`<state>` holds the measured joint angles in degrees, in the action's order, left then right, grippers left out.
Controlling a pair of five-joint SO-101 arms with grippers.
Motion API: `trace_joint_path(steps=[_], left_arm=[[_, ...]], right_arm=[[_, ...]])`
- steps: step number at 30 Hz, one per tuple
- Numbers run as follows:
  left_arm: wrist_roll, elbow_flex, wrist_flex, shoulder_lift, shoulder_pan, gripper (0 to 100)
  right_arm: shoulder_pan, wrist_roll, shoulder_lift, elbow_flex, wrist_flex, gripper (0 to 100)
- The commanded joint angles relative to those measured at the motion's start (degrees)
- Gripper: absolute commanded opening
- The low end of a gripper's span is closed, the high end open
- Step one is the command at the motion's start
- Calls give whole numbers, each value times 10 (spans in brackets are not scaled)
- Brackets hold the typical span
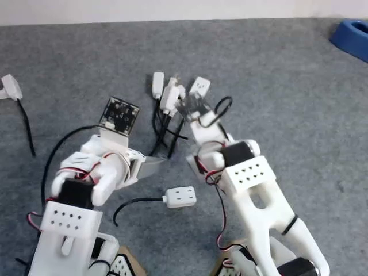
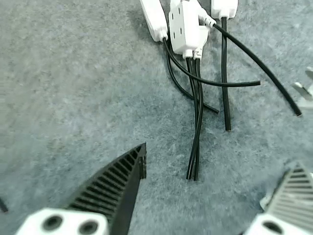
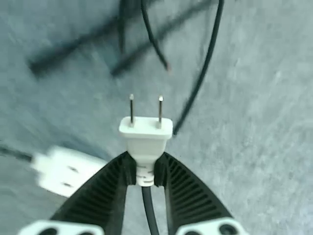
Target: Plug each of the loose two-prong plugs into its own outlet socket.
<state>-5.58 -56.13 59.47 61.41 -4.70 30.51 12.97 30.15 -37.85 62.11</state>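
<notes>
Right fingers [image 3: 105,191] pinch the plug [image 3: 145,134] (prongs free); loose black cords beyond.

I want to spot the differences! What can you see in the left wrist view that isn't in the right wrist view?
Left wrist view: the left gripper is wide open and holds nothing, with a bunch of white connectors lying close together ahead of it. Right wrist view: the right gripper is shut on a two-prong plug, prongs pointing away, with a lone outlet socket lying nearby. Both: the grey carpet and loose black cords.
</notes>
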Motion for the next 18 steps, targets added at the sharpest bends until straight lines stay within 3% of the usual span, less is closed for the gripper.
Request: trace_joint_path(steps=[1,6,10,18], left_arm=[[-4,114,97,1,7,407],[-4,166,135,0,7,407],[-4,167,136,0,5,407],[-3,171,135,5,-86,407]], right_arm=[[38,-42,51,49,28,7],[73,-76,179,47,67,7],[73,-54,278,-22,78,7],[83,-69,330,-227,-71,6]])
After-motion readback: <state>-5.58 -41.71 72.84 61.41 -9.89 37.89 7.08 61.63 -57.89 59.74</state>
